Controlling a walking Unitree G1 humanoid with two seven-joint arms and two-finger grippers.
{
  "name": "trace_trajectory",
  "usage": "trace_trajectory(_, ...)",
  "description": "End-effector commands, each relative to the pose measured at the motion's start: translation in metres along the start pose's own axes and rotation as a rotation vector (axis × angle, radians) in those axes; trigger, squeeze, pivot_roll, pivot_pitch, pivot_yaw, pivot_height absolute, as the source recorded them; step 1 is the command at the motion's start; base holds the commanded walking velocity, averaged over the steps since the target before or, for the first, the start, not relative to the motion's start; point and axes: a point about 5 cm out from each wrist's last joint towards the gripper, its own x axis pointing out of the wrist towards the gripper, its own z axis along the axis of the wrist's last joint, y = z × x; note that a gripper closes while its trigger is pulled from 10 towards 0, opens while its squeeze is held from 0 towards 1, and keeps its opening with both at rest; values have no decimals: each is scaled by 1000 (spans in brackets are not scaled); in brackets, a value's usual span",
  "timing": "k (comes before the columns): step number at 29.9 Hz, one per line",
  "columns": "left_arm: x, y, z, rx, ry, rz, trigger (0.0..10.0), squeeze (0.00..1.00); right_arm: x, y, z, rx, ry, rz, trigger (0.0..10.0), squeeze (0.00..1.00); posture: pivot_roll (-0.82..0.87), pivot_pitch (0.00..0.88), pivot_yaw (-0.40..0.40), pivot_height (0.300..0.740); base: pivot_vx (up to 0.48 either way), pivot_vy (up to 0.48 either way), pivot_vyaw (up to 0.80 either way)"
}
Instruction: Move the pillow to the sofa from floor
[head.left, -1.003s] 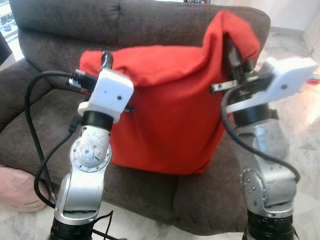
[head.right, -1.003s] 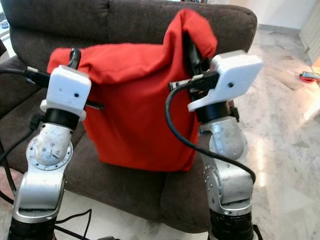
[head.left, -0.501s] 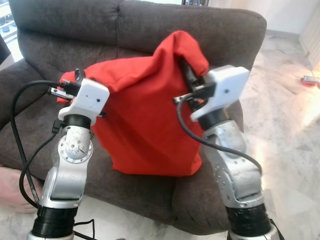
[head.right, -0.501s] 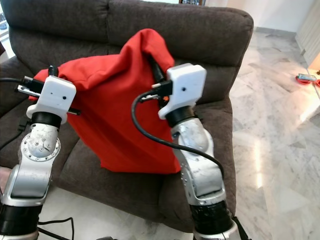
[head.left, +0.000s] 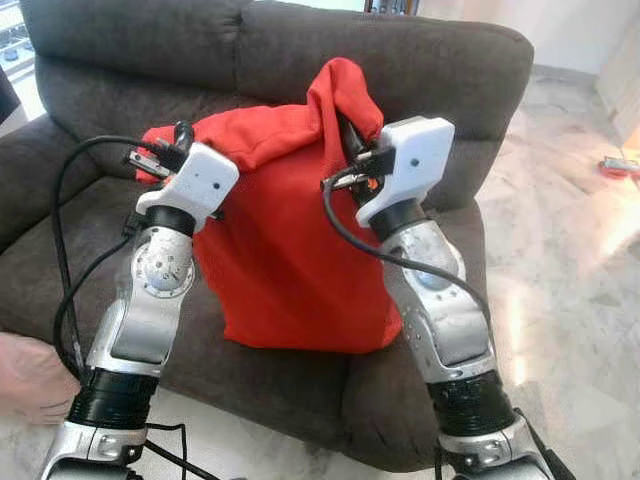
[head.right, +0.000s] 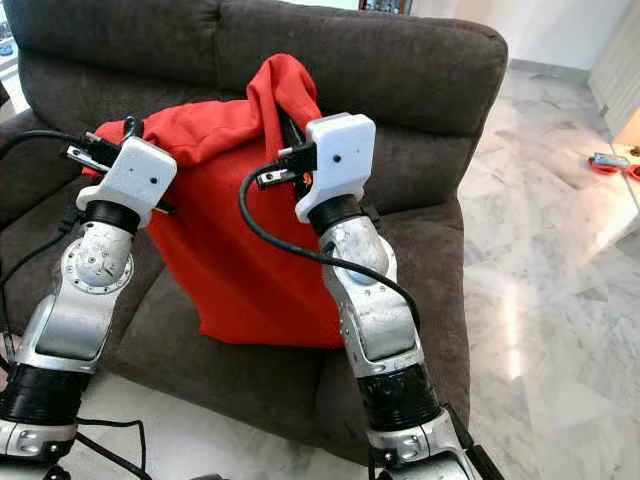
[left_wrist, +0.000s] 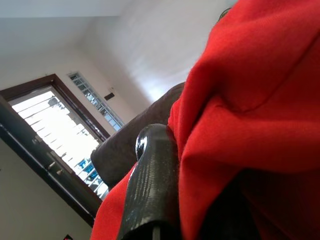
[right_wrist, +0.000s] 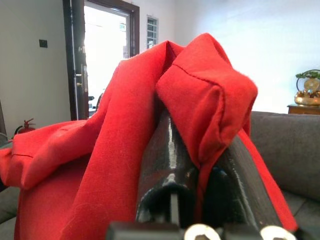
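My right gripper (right_wrist: 200, 165) and left gripper (head.left: 178, 145) each pinch a top corner of the limp red fabric pillow (head.left: 290, 250) above the dark grey-brown upholstered sofa (head.left: 440, 70).

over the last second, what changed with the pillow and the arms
The right end effector swung in toward the left end effector, so the red pillow now hangs narrower and bunched between them. Both end effectors kept their grip on its top corners, and its lower edge rests on the sofa seat as before.
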Motion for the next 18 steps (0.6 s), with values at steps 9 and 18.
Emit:
trace_trajectory(9, -4, -5, 17, -37, -88, 5, 10000, 0, -4, 0, -3, 9, 4, -4, 10000, 0, 172, 76, -72, 740, 0, 0, 0)
trace_trajectory(18, -1, -1, 17, -40, -103, 24, 10000, 0, -3, -2, -3, 12, -10, -18, 10000, 0, 174, 77, -69, 740, 253, 0, 0)
